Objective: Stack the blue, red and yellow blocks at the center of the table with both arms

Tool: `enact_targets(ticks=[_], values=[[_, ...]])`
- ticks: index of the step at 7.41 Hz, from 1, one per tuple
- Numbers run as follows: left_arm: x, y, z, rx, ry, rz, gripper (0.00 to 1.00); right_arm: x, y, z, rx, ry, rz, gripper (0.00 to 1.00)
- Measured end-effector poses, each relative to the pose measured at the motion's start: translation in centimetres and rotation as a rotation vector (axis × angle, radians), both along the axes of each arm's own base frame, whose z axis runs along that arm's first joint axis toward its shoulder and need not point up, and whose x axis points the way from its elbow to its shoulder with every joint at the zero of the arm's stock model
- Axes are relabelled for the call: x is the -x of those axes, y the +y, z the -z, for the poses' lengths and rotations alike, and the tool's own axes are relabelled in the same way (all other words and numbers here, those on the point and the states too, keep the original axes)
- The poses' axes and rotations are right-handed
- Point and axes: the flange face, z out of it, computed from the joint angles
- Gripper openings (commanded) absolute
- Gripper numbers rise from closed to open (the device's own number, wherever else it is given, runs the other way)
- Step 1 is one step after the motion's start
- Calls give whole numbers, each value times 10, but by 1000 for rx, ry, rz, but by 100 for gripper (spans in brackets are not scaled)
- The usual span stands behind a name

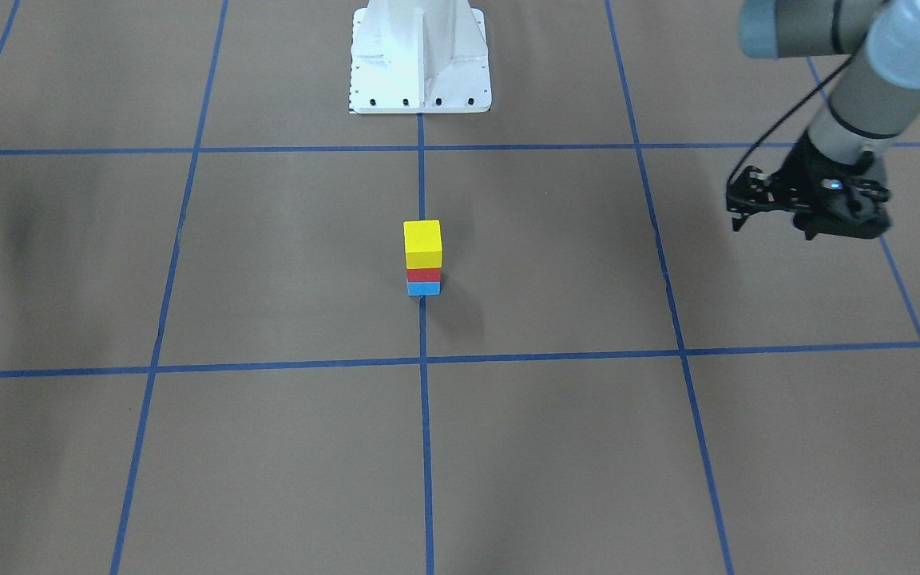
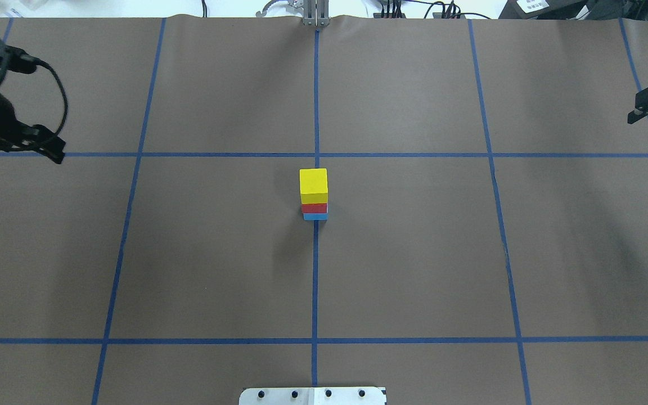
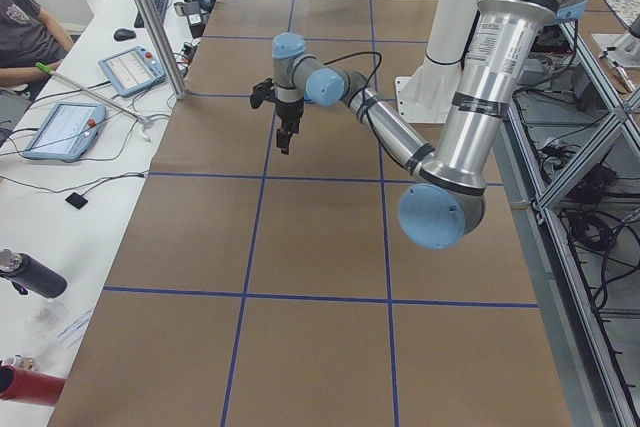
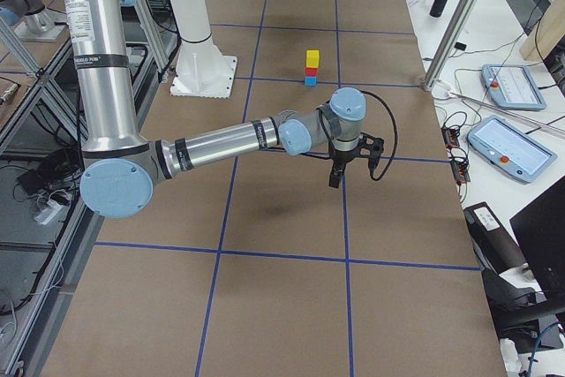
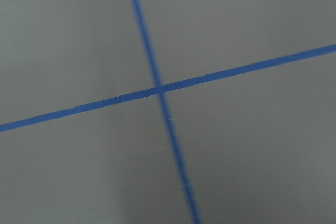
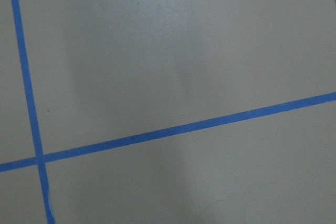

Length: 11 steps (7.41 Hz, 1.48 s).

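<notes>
The yellow block [image 2: 313, 185] sits on the red block [image 2: 314, 207], which sits on the blue block [image 2: 315, 216], as one upright stack on the table's centre line. The stack also shows in the front view [image 1: 422, 255] and the right view [image 4: 311, 69]. My left gripper [image 1: 810, 231] hangs above the table far to the robot's left, empty, its fingers spread apart. It also shows in the overhead view [image 2: 54, 154]. My right gripper [image 4: 336, 176] hangs far from the stack on the other side, empty, fingers apart. Both wrist views show only bare table and blue tape.
The robot's white base plate [image 1: 420, 88] stands behind the stack. Blue tape lines [image 2: 315, 281] divide the brown table into squares. Tablets [image 4: 510, 143] and an operator [image 3: 25, 27] are at the side bench beyond the table edge.
</notes>
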Motion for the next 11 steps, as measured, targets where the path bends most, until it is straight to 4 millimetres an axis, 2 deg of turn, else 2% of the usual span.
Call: enact_targets(ticks=[2,3,5,6,7,11], values=[[94,-30,-80,20,48,-18,100,-16,6,-7,11,-27,-7,100],[129,-36,-105,10,56,-22,100,-18,9,-10,13,-28,-6,100],[179,-33,-140,-13,49,-27,100,-18,9,-12,10,-22,-7,100],[193,-28,-152,-14,46,-27,100,-19,10,-13,2,-18,1,100],[199,-25,-157,-7,46,-23,100,-19,10,-16,-24,-11,33,100],[202,-23,-162,59,49,7,100,-28,9,-30,-103,34,184,100]])
